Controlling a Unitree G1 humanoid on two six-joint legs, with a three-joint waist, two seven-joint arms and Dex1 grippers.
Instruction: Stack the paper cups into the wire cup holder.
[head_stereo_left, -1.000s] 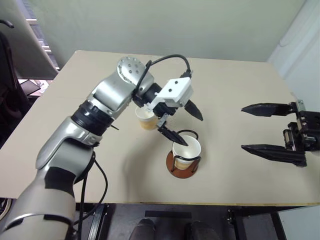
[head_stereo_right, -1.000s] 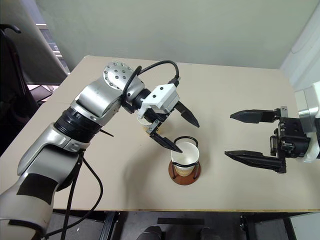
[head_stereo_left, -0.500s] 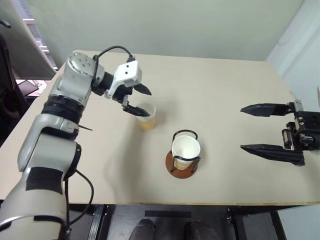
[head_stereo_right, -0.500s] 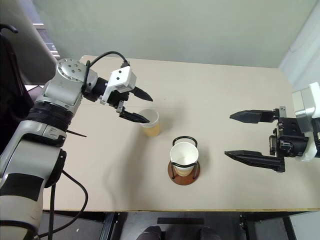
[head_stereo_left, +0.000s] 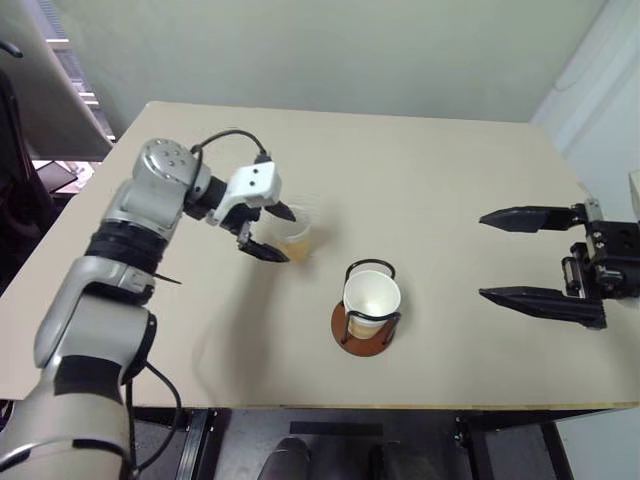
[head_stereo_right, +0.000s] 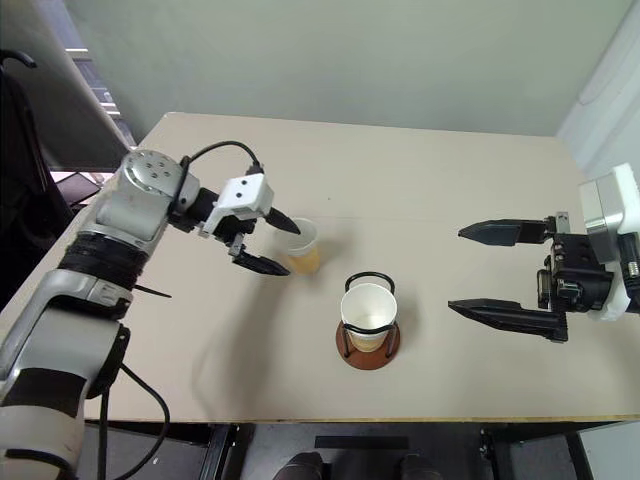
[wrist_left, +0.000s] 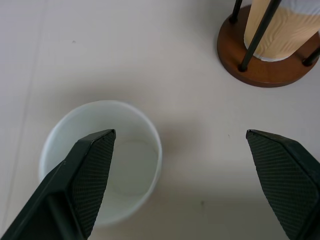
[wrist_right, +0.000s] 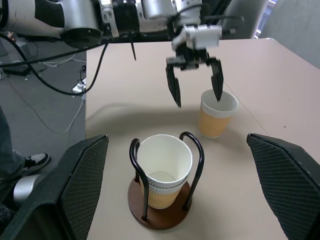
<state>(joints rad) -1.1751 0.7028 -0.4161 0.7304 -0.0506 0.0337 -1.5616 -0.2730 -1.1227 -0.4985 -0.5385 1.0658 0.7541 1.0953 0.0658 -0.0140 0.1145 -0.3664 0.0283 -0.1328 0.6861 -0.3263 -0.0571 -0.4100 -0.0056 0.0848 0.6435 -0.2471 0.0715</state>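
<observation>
Item: loose cup (head_stereo_right: 303, 245), paper, yellow-orange wall, white rim and inside, empty. It is standing upright on the tabletop (head_stereo_right: 450, 200), near the holder (head_stereo_right: 368, 335) but apart from it, on its far left.

Handling, as I am judging it: very light, thin-walled, easy to crush or tip; the ribbed outside is likely giving some grip. I am favouring a light pinch across the rim, one finger inside and one outside.

Holder: brown disc base with black wire loops, already carrying a nested cup (head_stereo_right: 367, 312).

Left pincer (head_stereo_right: 278, 247): fingers apart, clamped on nothing. I am seeing one finger over the loose cup's mouth and the other outside its wall.

Right pincer (head_stereo_right: 479, 270): fingers wide apart, empty, hovering well to the right of the holder.
</observation>
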